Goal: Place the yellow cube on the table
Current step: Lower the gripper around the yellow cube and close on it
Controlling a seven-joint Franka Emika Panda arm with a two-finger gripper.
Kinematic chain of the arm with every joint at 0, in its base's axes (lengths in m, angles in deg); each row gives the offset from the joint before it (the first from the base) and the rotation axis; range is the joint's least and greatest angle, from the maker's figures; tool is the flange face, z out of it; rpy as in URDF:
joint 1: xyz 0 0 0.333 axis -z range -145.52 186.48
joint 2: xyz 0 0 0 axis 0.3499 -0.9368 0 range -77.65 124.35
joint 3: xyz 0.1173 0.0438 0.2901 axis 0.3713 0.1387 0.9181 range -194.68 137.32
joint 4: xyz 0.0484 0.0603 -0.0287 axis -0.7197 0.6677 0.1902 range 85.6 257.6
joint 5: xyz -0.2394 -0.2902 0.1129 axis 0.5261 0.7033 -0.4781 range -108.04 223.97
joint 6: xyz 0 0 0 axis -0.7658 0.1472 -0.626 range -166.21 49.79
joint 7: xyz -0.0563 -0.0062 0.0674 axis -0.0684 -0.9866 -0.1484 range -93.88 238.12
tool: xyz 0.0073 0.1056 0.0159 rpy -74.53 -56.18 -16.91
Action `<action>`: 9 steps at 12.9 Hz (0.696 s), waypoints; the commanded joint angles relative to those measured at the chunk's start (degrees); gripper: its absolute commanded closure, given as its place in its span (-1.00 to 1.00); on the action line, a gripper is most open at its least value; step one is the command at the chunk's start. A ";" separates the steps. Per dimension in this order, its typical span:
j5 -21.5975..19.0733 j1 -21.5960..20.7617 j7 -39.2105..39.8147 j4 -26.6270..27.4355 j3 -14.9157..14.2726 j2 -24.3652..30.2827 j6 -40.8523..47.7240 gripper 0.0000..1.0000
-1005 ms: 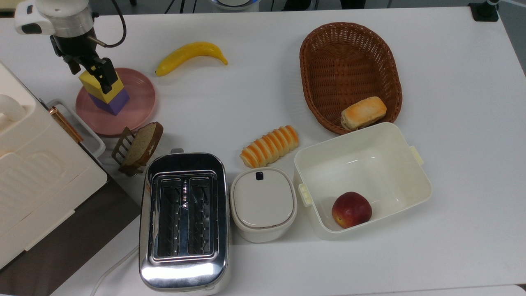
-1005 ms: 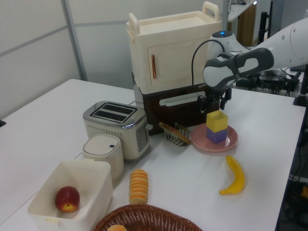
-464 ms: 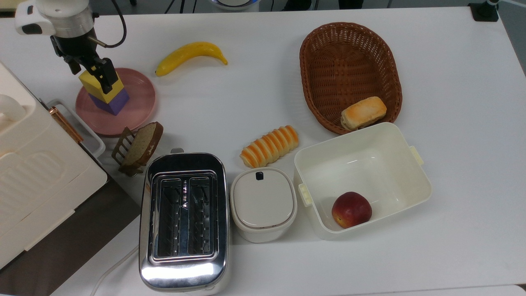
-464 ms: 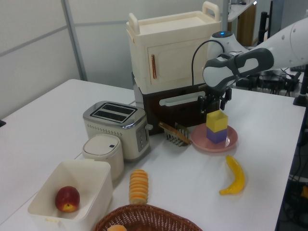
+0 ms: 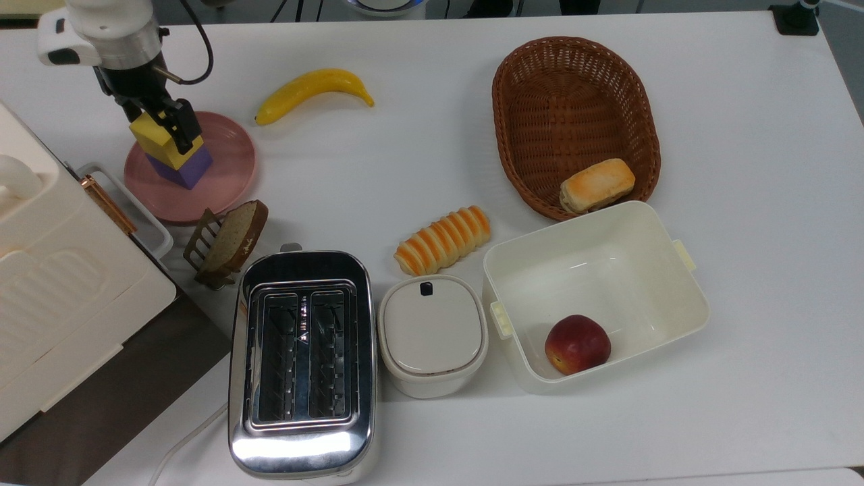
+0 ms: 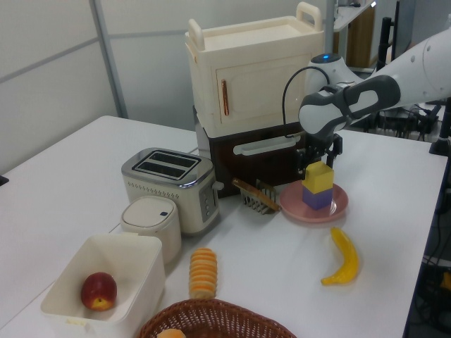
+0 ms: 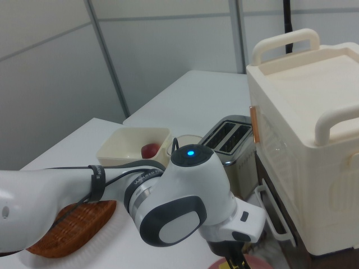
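The yellow cube (image 5: pixel 156 140) (image 6: pixel 318 176) rests on top of a purple cube (image 5: pixel 190 169) (image 6: pixel 317 198), which stands on a round pink plate (image 5: pixel 226 179) (image 6: pixel 340 208) at the top view's left. My gripper (image 5: pixel 158 121) (image 6: pixel 318 160) reaches down over the stack. It is open, with one black finger on each side of the yellow cube's upper part. The cube still sits squarely on the purple one. The white table (image 5: pixel 405 148) spreads out all around the plate.
A yellow banana (image 5: pixel 314 88) lies right of the plate in the top view. A bread slice in a small rack (image 5: pixel 229 239), a toaster (image 5: pixel 302 358) and a cream cabinet (image 5: pixel 54 270) crowd the plate's near side. Further right are a wicker basket (image 5: pixel 574 115) and a white bin (image 5: pixel 594 290).
The gripper has come down lower over the yellow cube and shifted slightly to the top view's right. The cubes have not moved.
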 commanded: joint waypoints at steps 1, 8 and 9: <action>-0.03 -0.22 -0.09 2.51 -0.47 0.40 -1.44 -1.00; -0.03 -0.13 0.17 2.78 -0.47 0.49 -3.82 0.41; -0.03 -0.13 0.17 2.78 -0.47 0.49 -3.82 0.41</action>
